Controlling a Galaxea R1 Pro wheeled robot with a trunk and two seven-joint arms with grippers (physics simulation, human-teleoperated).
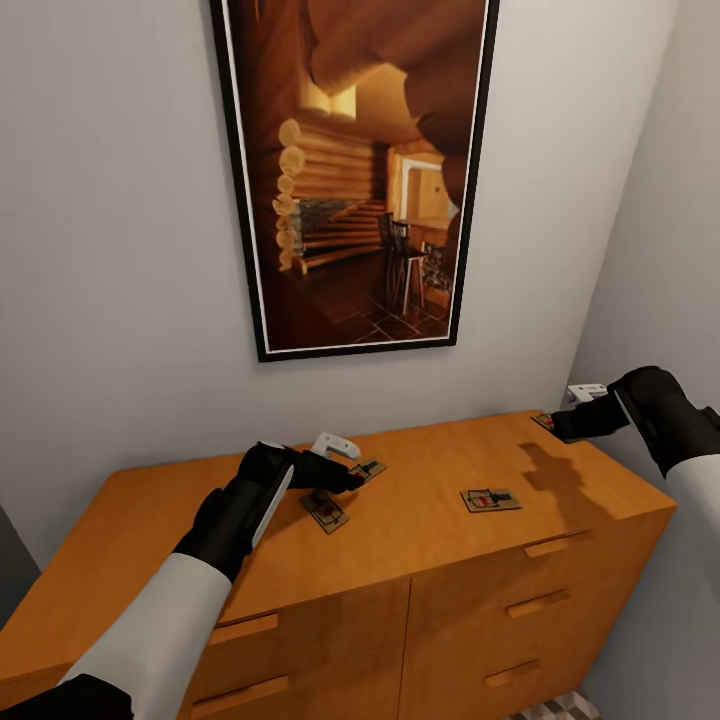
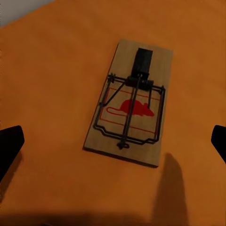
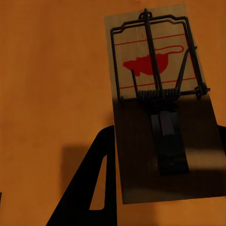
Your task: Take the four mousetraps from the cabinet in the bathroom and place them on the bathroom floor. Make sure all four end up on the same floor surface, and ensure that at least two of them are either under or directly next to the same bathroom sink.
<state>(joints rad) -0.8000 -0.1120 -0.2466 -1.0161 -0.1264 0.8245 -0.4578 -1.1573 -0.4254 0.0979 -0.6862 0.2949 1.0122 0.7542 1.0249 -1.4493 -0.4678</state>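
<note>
On the cabinet (image 1: 420, 520), the left gripper (image 1: 335, 478) hangs wide open over one mousetrap (image 1: 326, 511); the right gripper (image 1: 560, 425) jaws cannot be judged.

Both arms reach out over the cabinet (image 1: 420, 520): the left tool (image 1: 345, 472) hovers spread above its middle, the right tool (image 1: 560, 425) low over its far right corner.
</note>
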